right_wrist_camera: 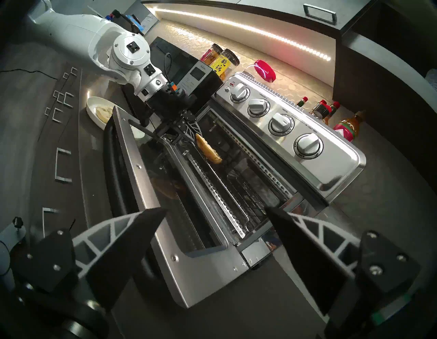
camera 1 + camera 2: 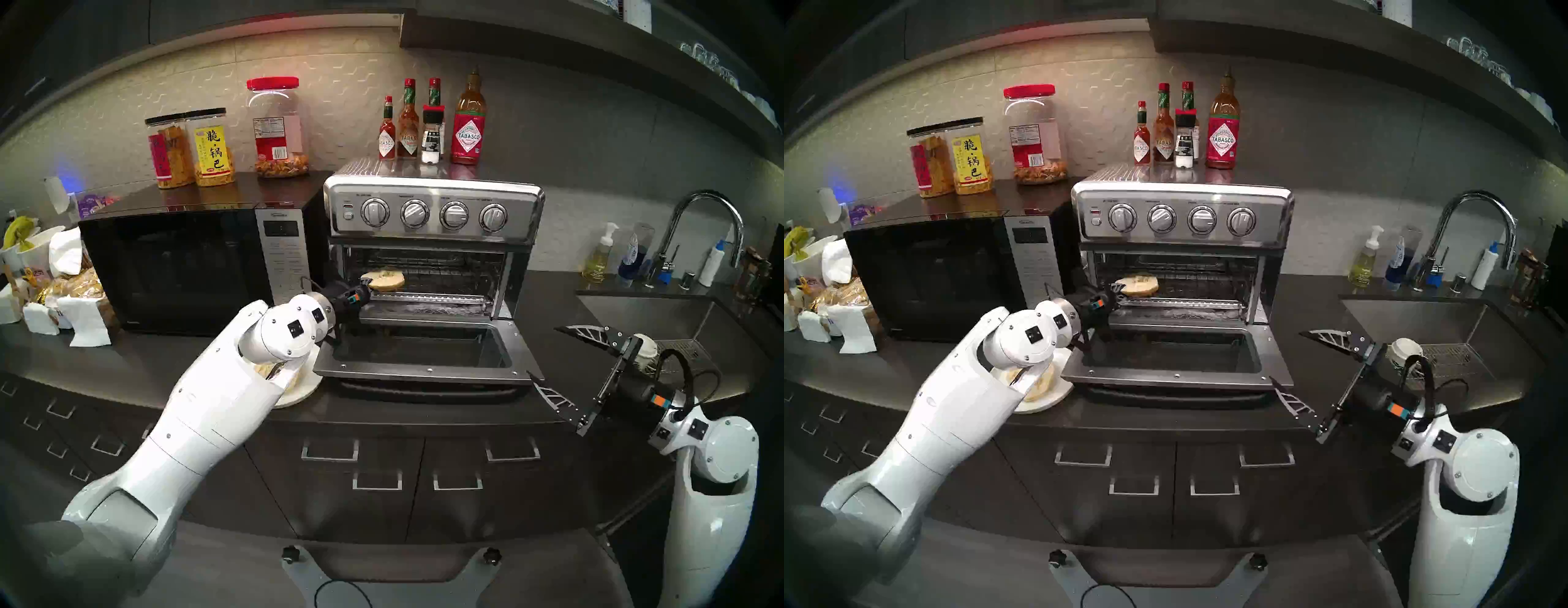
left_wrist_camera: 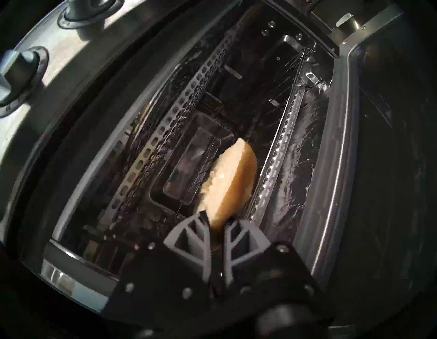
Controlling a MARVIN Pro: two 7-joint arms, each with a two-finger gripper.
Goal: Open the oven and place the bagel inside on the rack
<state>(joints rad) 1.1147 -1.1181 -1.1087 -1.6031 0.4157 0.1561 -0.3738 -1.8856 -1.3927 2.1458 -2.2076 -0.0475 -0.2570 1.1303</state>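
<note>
Head view, lower half: the left arm rises from the lower left of the frame, the right arm stands at the lower right.
Right gripper [image 2: 551, 369]: its fingers spread wide and empty, at the right of the frame, beside the lowered door's corner.
Plate [image 2: 303, 388]: white, on the counter [image 2: 424, 407] left of the door, partly under the left arm, carrying a bagel half [image 1: 104, 112].
Oven [image 2: 432, 212]: centre of the frame, its door [image 2: 415, 369] folded down flat toward the camera.
Left gripper [image 3: 218, 223]: fingers clamped on the edge of the other bagel half [image 2: 385, 278], at the left of the cavity mouth.
Held half: level, inside the opening just above the rack [image 2: 445, 278]; contact cannot be told.
Microwave [image 2: 182, 263]: black, left of the oven.
</note>
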